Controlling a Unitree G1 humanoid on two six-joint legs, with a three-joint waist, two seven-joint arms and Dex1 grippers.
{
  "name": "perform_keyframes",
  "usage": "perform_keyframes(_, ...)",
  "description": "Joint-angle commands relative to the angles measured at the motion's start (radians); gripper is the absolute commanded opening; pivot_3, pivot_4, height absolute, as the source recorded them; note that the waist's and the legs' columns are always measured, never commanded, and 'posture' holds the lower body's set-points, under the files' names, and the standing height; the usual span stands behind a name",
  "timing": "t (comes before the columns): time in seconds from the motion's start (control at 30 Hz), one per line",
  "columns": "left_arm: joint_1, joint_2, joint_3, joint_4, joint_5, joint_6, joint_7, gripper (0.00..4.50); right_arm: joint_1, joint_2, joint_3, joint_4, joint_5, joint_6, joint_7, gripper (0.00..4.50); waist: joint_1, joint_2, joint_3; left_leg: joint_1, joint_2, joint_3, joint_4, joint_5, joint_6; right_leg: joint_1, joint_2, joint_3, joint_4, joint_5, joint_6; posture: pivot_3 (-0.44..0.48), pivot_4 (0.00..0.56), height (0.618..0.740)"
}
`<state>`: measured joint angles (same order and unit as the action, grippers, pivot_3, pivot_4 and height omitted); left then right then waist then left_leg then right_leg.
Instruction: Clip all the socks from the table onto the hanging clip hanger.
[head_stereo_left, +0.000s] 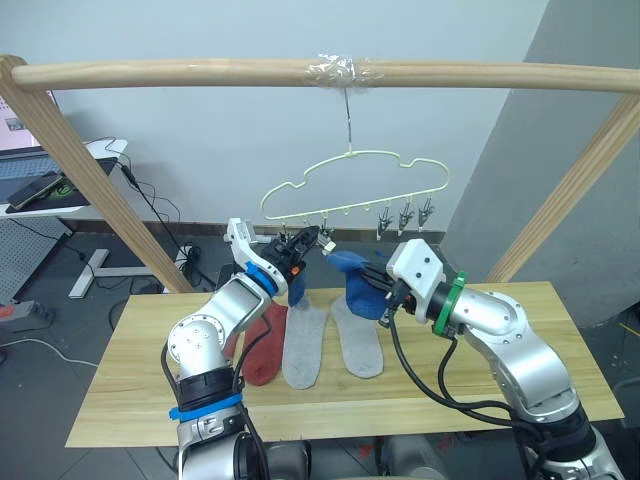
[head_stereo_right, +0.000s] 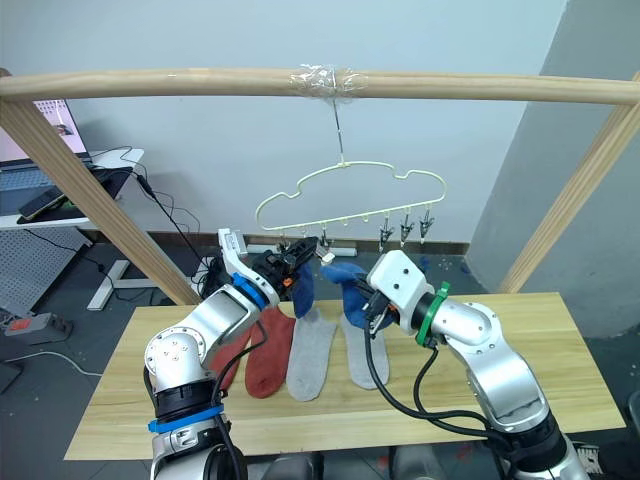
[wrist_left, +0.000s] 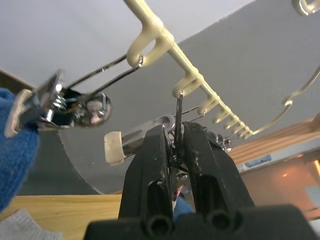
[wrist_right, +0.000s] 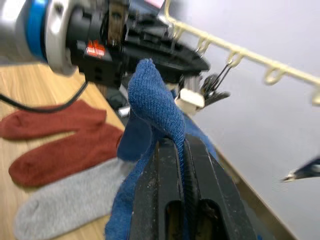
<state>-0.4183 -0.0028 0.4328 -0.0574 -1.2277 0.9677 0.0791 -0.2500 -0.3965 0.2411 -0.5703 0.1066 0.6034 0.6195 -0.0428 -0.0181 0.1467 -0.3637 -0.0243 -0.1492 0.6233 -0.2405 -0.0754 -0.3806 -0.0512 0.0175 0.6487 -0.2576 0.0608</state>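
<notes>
On the table (head_stereo_left: 520, 380) lay two rust-red socks (head_stereo_left: 262, 345) at the left and two grey socks (head_stereo_left: 303, 345) beside them. Above these, the right hand (wrist_right: 182, 150) was clenched on a blue sock (wrist_right: 152, 107), lifting it just beside the left hand (wrist_left: 175, 145). The left hand's fingers (wrist_left: 150, 170) were pinched on a metal clip (wrist_left: 178, 112) at the left end of the clip hanger (head_stereo_left: 350, 185). Another blue sock (head_stereo_left: 297, 285) hung by the left hand. The hanger hung from the wooden pole (head_stereo_left: 200, 72) farther up
</notes>
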Motion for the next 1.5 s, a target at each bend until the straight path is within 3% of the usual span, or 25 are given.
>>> perform_keyframes(0.03, -0.016, 0.01, 0.032, 0.053, -0.066, 0.0, 0.065, 0.12, 0.008, -0.017, -0.037, -0.031, 0.036, -0.069, 0.02, 0.03, 0.0, 0.0, 0.0, 0.0, 0.0, 0.0, 0.0, 0.0, 0.0, 0.0, 0.0, 0.0, 0.0, 0.0, 0.0, -0.044, 0.12, 0.74)
perform_keyframes(0.27, -0.023, 0.016, 0.042, 0.097, -0.248, 0.016, 0.165, 0.12, 0.004, -0.013, -0.033, -0.015, 0.051, -0.111, 0.01, 0.03, 0.0, 0.0, 0.0, 0.0, 0.0, 0.0, 0.0, 0.0, 0.0, 0.0, 0.0, 0.0, 0.0, 0.0, 0.0, -0.048, 0.12, 0.74)
perform_keyframes(0.73, -0.019, 0.04, -0.01, 0.109, -0.356, -0.011, 0.196, 0.12, -0.011, 0.014, 0.004, 0.027, 0.016, -0.156, -0.007, 0.03, 0.001, -0.001, 0.0, -0.001, 0.0, 0.0, 0.0, 0.0, 0.0, -0.001, 0.0, 0.0, -0.001, 0.0, 0.0, -0.052, 0.117, 0.74)
perform_keyframes(1.0, -0.001, 0.065, -0.052, 0.094, -0.376, -0.009, 0.181, 0.12, -0.033, 0.018, 0.027, 0.083, -0.027, -0.252, -0.017, 0.03, 0.004, -0.001, 0.001, -0.001, 0.0, 0.0, -0.001, 0.0, 0.0, -0.001, 0.0, 0.0, -0.002, 0.0, 0.0, -0.049, 0.117, 0.74)
perform_keyframes(1.23, 0.002, 0.101, -0.091, 0.062, -0.307, -0.042, 0.094, 0.12, -0.046, 0.023, 0.03, 0.121, -0.032, -0.291, -0.013, 0.03, 0.005, -0.001, 0.001, -0.001, 0.0, 0.0, -0.002, 0.0, 0.0, -0.001, 0.0, 0.0, -0.002, 0.0, 0.0, -0.047, 0.116, 0.74)
perform_keyframes(1.5, 0.007, 0.112, -0.075, 0.036, -0.315, -0.089, 0.064, 2.59, -0.038, 0.037, 0.043, 0.15, -0.033, -0.317, -0.016, 0.0, 0.011, -0.002, 0.002, -0.005, 0.0, 0.0, -0.004, 0.0, -0.001, -0.006, 0.0, 0.0, -0.003, 0.0, -0.001, -0.042, 0.113, 0.74)
